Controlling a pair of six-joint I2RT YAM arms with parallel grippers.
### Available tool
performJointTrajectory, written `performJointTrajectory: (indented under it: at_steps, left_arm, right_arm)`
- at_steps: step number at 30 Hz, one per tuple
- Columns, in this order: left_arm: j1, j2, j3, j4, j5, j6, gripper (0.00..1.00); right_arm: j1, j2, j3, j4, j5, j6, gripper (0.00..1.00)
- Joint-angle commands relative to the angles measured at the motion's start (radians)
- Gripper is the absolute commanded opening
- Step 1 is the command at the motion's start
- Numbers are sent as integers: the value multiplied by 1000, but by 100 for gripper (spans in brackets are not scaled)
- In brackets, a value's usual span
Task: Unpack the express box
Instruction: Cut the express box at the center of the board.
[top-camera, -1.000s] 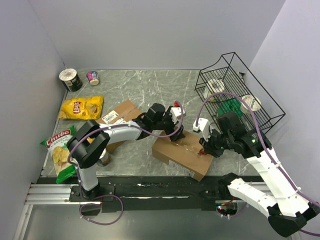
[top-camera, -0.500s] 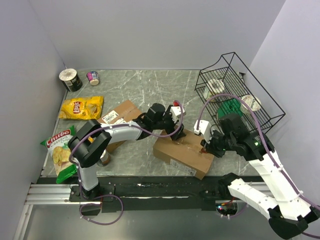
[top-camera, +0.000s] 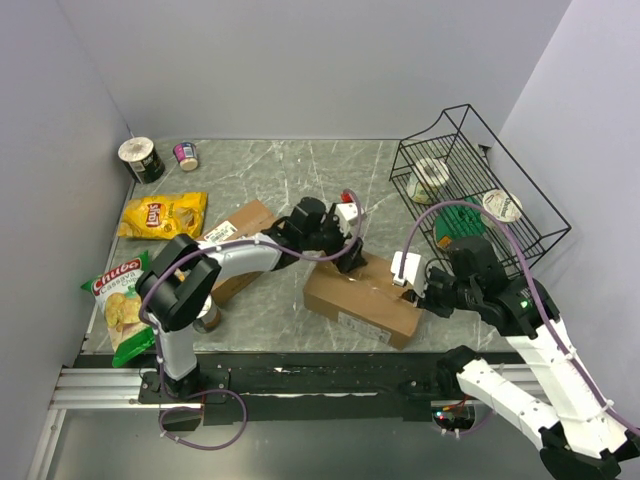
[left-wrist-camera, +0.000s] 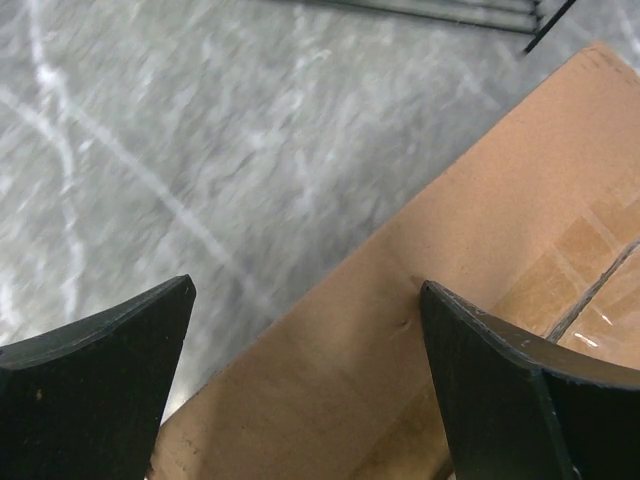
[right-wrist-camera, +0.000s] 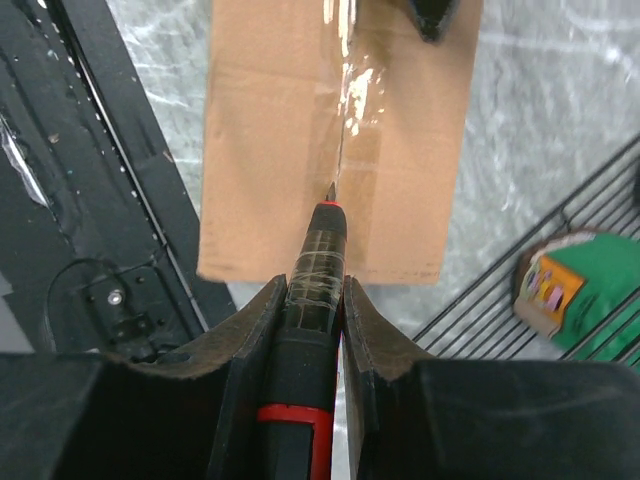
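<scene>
Over box (top-camera: 362, 297) far edge, left gripper (left-wrist-camera: 305, 290) spread wide, right gripper (right-wrist-camera: 312, 290) pinching cutter (right-wrist-camera: 322, 235) at tape seam (right-wrist-camera: 345, 100)

The left arm (top-camera: 240, 262) goes up from its base, bends, and then stretches out to the right, toward the middle. The left wrist (top-camera: 312, 222) tips down at the end. The left fingers (left-wrist-camera: 90, 380) are spread wide apart and point mostly sideways, slanting a little down. Nothing is between them.

The right arm (top-camera: 545, 350) goes out to the right from its base. It folds back at the elbow and reaches in to the left, toward the other arm. The right fingers (right-wrist-camera: 250, 340) are pulled close together. They squeeze a black tool (right-wrist-camera: 318, 262) from both sides. The tool's thin tip sticks out in front of them.
</scene>
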Motion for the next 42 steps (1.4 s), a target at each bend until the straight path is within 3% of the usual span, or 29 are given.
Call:
performJointTrajectory:
  at_steps: [1,6,10,15,17,19,20,23,27,31,42]
  left_arm:
    - [138,-7,7,-266,-170,183,99]
    - [207,-41,157,-310,-136,259,97]
    - [238,-123,228,-355,-50,262,96]
    - [241,-237,251,-390,-3,178,96]
    - [241,-271,286,-451,128,133,96]
    - [241,-325,268,-430,223,116,96]
    - [241,-349,196,-392,334,110,96]
    - [232,-437,57,-236,447,87,96]
    - [225,-411,67,-293,554,108,96]
    - [212,-382,59,-203,585,66,96]
    - [147,-184,269,-338,734,125,98]
  right_arm:
    - [-3,51,16,-299,-153,-31,0]
    - [-1,163,31,-58,-239,-8,0]
    - [-2,312,64,156,-267,143,0]
    - [-13,351,174,224,-171,208,0]
    - [-48,325,202,250,-156,256,0]
    - [-75,277,199,316,-231,307,0]
    - [-79,259,180,356,-257,327,0]
    - [-84,199,99,520,-291,402,0]
    - [-98,236,122,605,-305,460,0]
    - [-124,274,146,689,-349,506,0]
    - [-133,299,162,826,-399,601,0]
